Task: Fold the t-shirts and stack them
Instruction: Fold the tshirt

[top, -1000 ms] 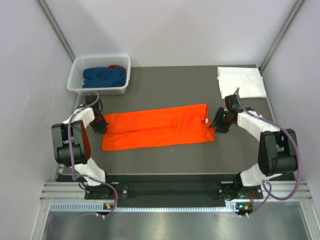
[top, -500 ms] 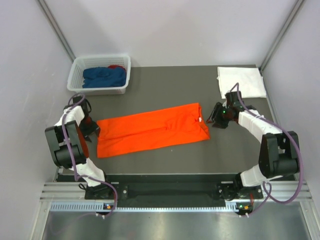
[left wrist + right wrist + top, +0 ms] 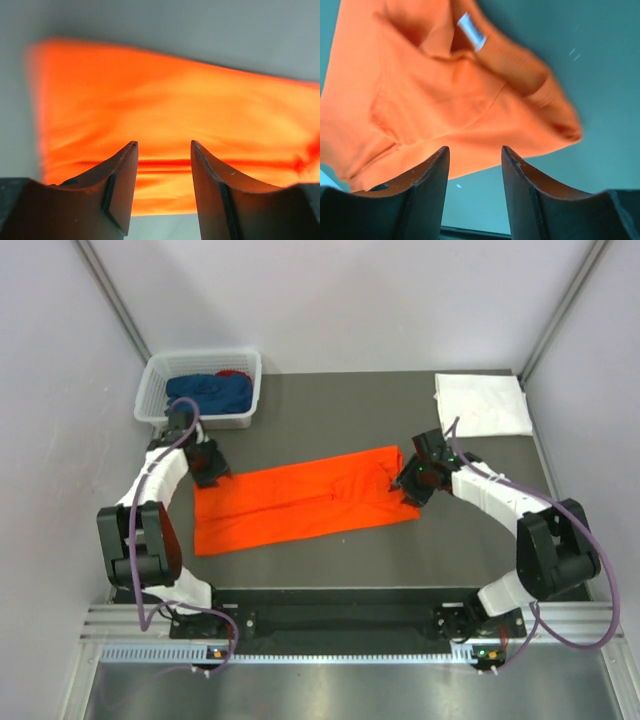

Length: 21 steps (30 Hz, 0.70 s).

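Orange shirt point(image 3: 300, 505) lies folded lengthwise mid-tabletop point(image 3: 330, 410). Left gripper point(image 3: 164, 146) hangs over its left end and right gripper point(image 3: 472, 150) over the collar end, both partly spread and holding nothing. White shirt point(image 3: 482, 405) sits folded at the far right corner. Blue shirt point(image 3: 210, 393) and red shirt point(image 3: 236, 373) are in the basket point(image 3: 150, 408).

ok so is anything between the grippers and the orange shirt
Nothing visible does. The left gripper is open right over the left end of the shirt, and the right gripper is open right over its collar end, with no other object between.
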Motion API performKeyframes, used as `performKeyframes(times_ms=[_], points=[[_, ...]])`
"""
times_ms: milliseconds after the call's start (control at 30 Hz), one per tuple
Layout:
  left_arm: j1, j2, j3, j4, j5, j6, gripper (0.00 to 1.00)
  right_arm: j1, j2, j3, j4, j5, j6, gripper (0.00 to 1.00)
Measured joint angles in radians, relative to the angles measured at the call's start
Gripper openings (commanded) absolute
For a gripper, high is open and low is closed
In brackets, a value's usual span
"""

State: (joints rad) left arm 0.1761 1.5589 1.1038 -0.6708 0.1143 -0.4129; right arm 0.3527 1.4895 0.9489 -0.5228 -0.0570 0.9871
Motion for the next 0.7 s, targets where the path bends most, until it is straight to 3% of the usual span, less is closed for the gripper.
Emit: performKeyframes(times_ms=[167, 367, 500, 700], points=[[-0.238, 0.014, 0.121, 0.066, 0.113, 0.075, 0.53, 0.088, 0.014, 0.033, -0.047, 0.107, 0.193, 0.47], [-0.299, 0.124, 0.231, 0.122, 0.189, 0.15, 0.53, 0.081, 0.135, 0.218, -0.108, 0.211, 0.303, 0.5], [-0.292, 0.212, 0.285, 0.083, 0.148, 0.177, 0.53, 0.059, 0.2, 0.284, -0.063, 0.207, 0.188, 0.5], [-0.241, 0.234, 0.324, -0.011, 0.018, 0.129, 0.54, -0.048, 0.294, 0.29, 0.064, 0.054, -0.16, 0.5]])
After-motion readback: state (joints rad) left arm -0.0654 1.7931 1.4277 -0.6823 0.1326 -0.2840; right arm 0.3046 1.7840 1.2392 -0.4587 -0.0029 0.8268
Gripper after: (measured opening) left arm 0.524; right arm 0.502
